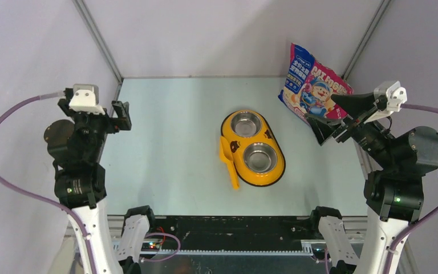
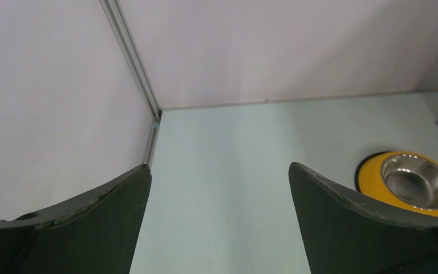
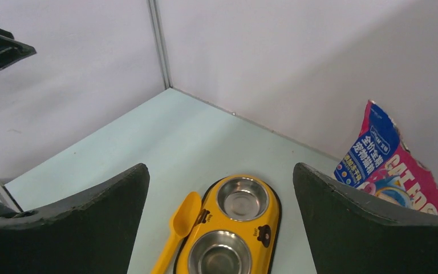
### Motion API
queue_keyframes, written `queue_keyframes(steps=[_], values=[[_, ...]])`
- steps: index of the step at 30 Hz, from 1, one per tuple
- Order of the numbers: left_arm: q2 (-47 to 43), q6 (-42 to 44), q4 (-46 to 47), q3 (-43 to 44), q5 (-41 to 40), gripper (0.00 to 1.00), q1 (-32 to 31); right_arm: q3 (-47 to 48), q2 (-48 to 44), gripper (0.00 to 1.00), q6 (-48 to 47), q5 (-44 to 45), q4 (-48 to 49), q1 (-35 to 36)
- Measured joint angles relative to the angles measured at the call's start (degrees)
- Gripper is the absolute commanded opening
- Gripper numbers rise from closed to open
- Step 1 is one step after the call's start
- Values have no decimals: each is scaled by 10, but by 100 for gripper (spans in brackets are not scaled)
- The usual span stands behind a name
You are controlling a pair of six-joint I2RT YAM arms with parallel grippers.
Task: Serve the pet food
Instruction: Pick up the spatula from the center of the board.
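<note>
1. First, reach with the right tool (image 1: 333,117), spread wide, holding nothing and hovering just beside the pet food pouch (image 1: 313,85); the nearer arm, so judged the sensible one for the pickup.
2. Pinch the pouch high up, clear of the wall behind, and keep it upright to avoid spilling.
3. Keep the left tool (image 1: 121,116) ready: likewise spread wide and empty, above the left side of the worktop (image 1: 165,142), well apart from everything. Probably needed for the orange scoop (image 1: 228,162) or to steady the pouch.
4. Aim for the two steel bowls of the yellow double feeder (image 1: 226,127), both bare, at mid-worktop with the scoop just beside it on the left.
5. As for the pouch: glossy, blue and pink, with a cartoon animal and Chinese text, leaning against the wall at the far right corner. Crinkled and soft-looking, so likely to buckle under a pinch. Ragged along the top edge; open or sealed, cannot tell. No kibble in sight.
</note>
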Motion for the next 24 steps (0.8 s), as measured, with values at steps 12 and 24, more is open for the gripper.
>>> queue_keyframes(steps=[12, 24], values=[[8, 0, -24, -20, 42, 98, 0, -42, 6, 100, -70, -36, -22, 9], [-19, 56, -25, -80, 41, 98, 0, -73, 33, 100, -124, -54, -20, 84]])
